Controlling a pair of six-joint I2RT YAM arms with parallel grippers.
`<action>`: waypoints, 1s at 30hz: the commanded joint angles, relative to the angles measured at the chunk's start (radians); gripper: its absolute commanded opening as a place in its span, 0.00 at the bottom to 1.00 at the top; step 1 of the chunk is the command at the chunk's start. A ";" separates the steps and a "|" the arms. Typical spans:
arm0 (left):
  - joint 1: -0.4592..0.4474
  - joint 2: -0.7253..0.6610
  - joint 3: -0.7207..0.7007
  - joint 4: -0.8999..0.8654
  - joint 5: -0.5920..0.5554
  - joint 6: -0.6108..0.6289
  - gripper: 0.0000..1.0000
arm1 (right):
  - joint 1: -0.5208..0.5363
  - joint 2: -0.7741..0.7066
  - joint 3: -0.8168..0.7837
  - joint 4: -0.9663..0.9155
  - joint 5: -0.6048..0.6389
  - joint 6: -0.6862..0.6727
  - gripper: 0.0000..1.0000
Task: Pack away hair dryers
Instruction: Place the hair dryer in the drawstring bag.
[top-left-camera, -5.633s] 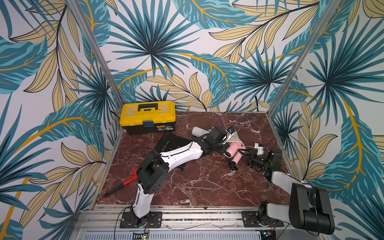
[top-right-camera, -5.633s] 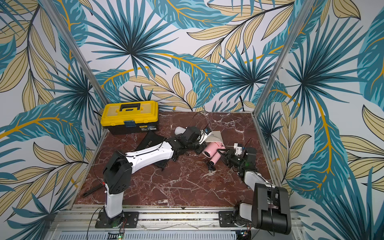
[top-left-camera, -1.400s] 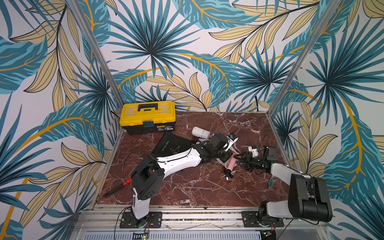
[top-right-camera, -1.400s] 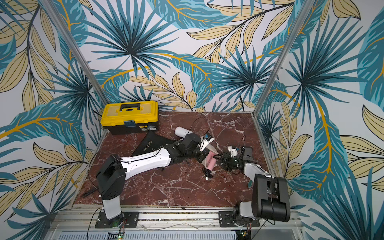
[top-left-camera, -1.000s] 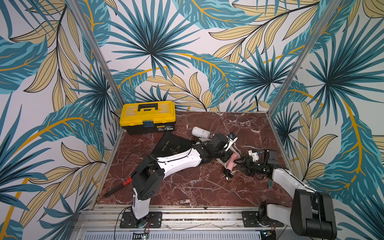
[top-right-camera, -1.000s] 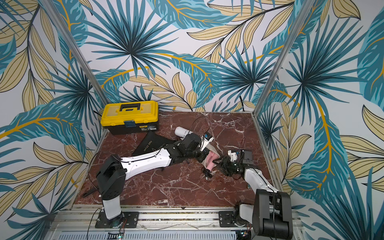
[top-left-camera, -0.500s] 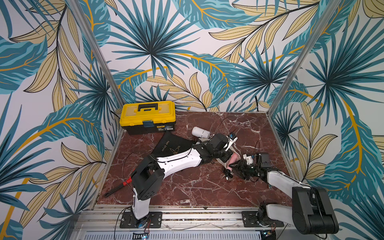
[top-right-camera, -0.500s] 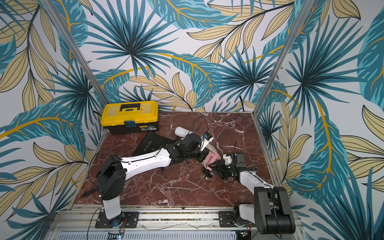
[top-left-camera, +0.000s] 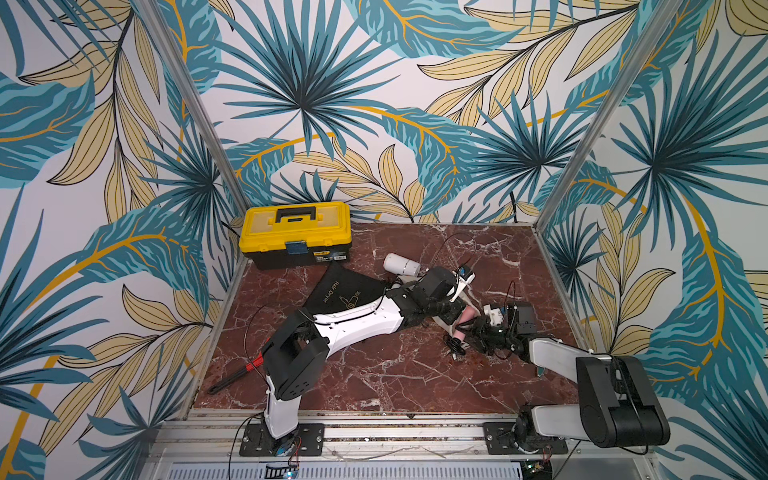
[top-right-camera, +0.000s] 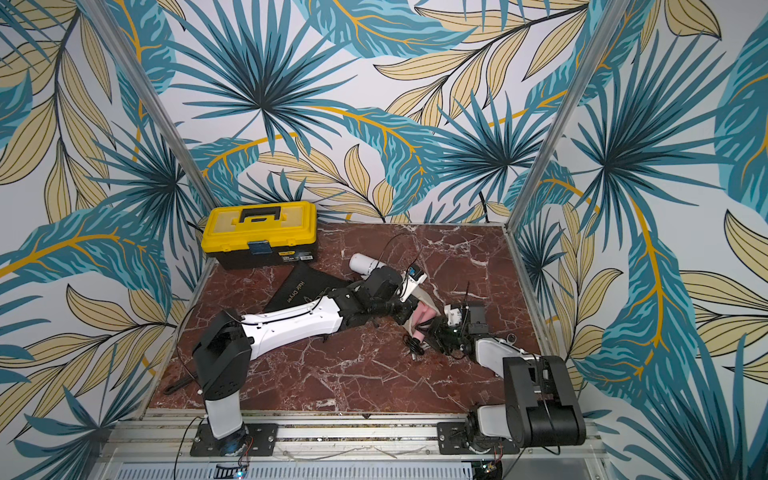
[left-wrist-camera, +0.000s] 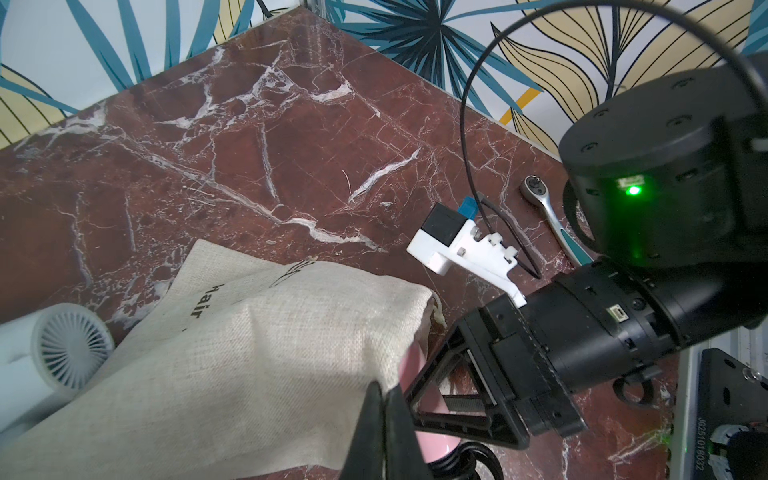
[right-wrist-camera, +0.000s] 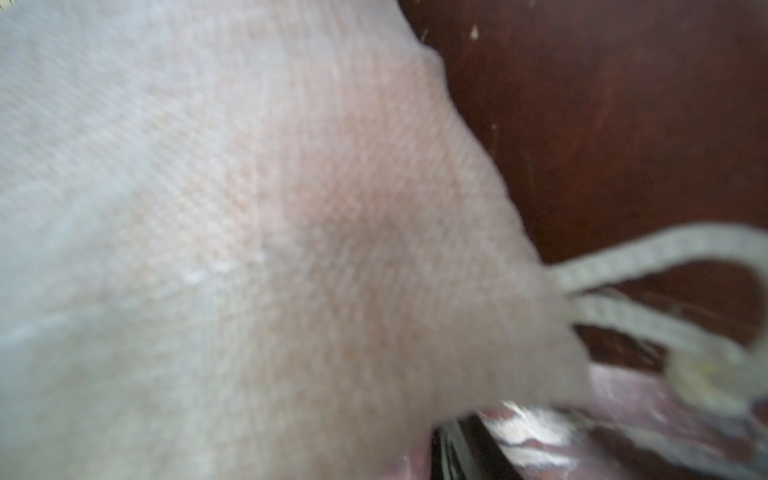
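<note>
Beige woven cloth is noted first: the beige bag (left-wrist-camera: 249, 365), printed "Hair", is laid on the red marble table (top-left-camera: 374, 374). In both top views it sits right of centre and is largely hidden under the left arm's wrist.

Left gripper (left-wrist-camera: 384, 405): fingers are pressed together, and the hem of the bag's mouth is pinched between them and held up off the marble.

Pink hair dryer (left-wrist-camera: 438, 449): partly inside the beige bag. Its handle end is seen sticking out of the mouth, and its coiled black cord (top-left-camera: 453, 349) is lying just beside it.

Right gripper (top-left-camera: 473, 332): set at the bag's mouth, one jaw on each side of the pink handle. Whether the handle is clamped cannot be told.

The right wrist view is blurred; only bag cloth and the drawstring (right-wrist-camera: 623, 257) are made out.

White hair dryer (top-left-camera: 401, 264): laid on its side just above the left wrist in the frame, beside the bag's closed end, outside any bag.

Black bag (top-left-camera: 340, 293): spread flat left of centre, below the yellow toolbox (top-left-camera: 296, 232), which is set at the tabletop's upper left. A ratchet wrench (left-wrist-camera: 544, 208) is seen near the right arm.
</note>
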 joint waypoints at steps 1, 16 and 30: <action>0.002 -0.022 0.011 0.029 -0.010 -0.011 0.00 | 0.007 -0.025 -0.047 0.025 -0.008 0.032 0.46; 0.004 -0.025 0.003 0.028 -0.011 -0.022 0.00 | 0.017 -0.024 -0.069 0.089 -0.001 0.069 0.32; 0.004 -0.034 -0.038 0.028 -0.035 0.017 0.00 | 0.017 -0.156 -0.027 -0.008 -0.041 0.062 0.12</action>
